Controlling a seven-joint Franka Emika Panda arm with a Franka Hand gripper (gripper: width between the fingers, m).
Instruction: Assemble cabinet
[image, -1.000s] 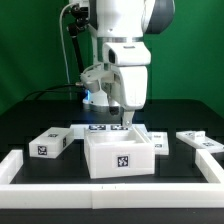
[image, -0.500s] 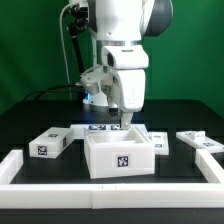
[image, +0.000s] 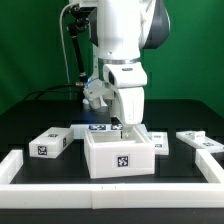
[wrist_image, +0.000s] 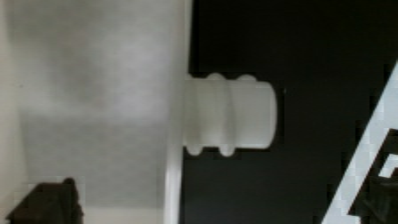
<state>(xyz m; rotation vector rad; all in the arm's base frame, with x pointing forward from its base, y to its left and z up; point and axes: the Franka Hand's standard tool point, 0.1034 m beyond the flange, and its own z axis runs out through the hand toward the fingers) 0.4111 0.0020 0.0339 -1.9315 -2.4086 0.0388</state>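
Black worktop (image: 30, 122) before a green backdrop (image: 30, 50) holds the cabinet's open box (image: 120, 158). Astride the box's back wall hang the fingers (wrist_image: 50, 205), so the coming move likely runs downward. They are spread. Loose blocks (image: 50, 143) lie beside the box.

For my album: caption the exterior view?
The robot's gripper hangs above the big open box, smaller tagged blocks lying on either side.

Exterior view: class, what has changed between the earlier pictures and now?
The arm dropped, bringing the pincer down to the big open box's rear wall. No grasp or release shows. Box and loose blocks stayed put.
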